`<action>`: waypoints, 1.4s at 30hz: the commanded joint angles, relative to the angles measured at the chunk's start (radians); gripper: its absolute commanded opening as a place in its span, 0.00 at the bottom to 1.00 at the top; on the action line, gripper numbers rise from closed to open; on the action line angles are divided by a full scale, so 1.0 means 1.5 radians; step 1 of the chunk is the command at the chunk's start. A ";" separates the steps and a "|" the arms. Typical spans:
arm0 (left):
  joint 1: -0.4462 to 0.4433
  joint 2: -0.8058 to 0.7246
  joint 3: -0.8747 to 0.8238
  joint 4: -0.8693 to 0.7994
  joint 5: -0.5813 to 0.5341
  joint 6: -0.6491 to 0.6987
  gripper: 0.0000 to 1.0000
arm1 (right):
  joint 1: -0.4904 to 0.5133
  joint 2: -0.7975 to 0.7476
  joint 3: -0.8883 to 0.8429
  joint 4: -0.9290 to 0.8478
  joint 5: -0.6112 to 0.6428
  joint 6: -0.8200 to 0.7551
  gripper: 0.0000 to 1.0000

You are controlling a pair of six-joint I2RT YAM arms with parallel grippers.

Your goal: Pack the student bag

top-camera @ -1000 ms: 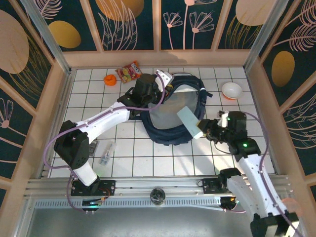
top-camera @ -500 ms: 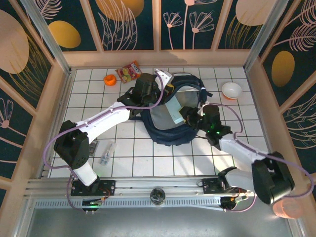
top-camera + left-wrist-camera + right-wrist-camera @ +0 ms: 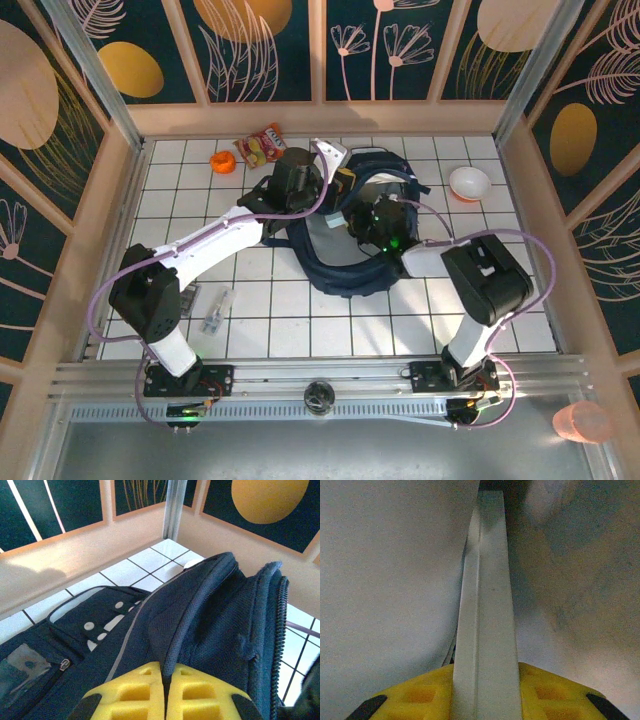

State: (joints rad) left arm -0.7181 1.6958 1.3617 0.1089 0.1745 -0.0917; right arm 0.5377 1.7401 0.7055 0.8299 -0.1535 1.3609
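Overhead, the student bag (image 3: 345, 280) is seen open; closer, its rim is pinched by the left gripper (image 3: 164, 675), a pale slab (image 3: 487, 605) by the right gripper (image 3: 485, 680).

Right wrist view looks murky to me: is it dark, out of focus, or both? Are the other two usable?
Right wrist: dim and grainy, with the pale flat item in the right gripper soft-edged against shadowed grey. Left wrist: brightly lit, the student bag weave is sharp, and the left gripper is blurred up close. Top external: evenly lit and sharp, no glare on the bag.
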 commanded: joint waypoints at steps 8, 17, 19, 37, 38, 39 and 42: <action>0.011 -0.051 0.003 0.075 -0.067 0.011 0.00 | 0.014 -0.057 -0.056 -0.010 0.007 -0.023 0.63; 0.033 -0.071 -0.057 0.084 -0.088 0.010 0.00 | 0.019 -0.282 -0.085 -0.320 0.046 -0.146 0.69; 0.035 -0.076 -0.070 0.084 -0.091 0.014 0.00 | 0.018 -0.334 -0.095 -0.375 0.044 -0.163 0.69; 0.068 -0.121 -0.144 0.075 0.009 0.033 0.00 | 0.018 -0.672 0.023 -0.630 0.062 -0.710 0.69; 0.075 -0.125 -0.148 0.072 0.030 0.038 0.00 | 0.018 -0.670 0.034 -0.632 0.058 -0.747 0.71; 0.079 -0.127 -0.149 0.067 0.052 0.045 0.00 | 0.018 -0.668 0.037 -0.624 0.058 -0.764 0.73; 0.091 -0.132 -0.150 0.034 0.120 0.084 0.00 | 0.016 -0.664 0.020 -0.579 -0.029 -0.868 0.77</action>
State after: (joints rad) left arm -0.6056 1.5494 1.1362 0.1459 0.2478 -0.0219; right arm 0.5583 0.7399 0.7376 -0.0677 -0.1013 0.3073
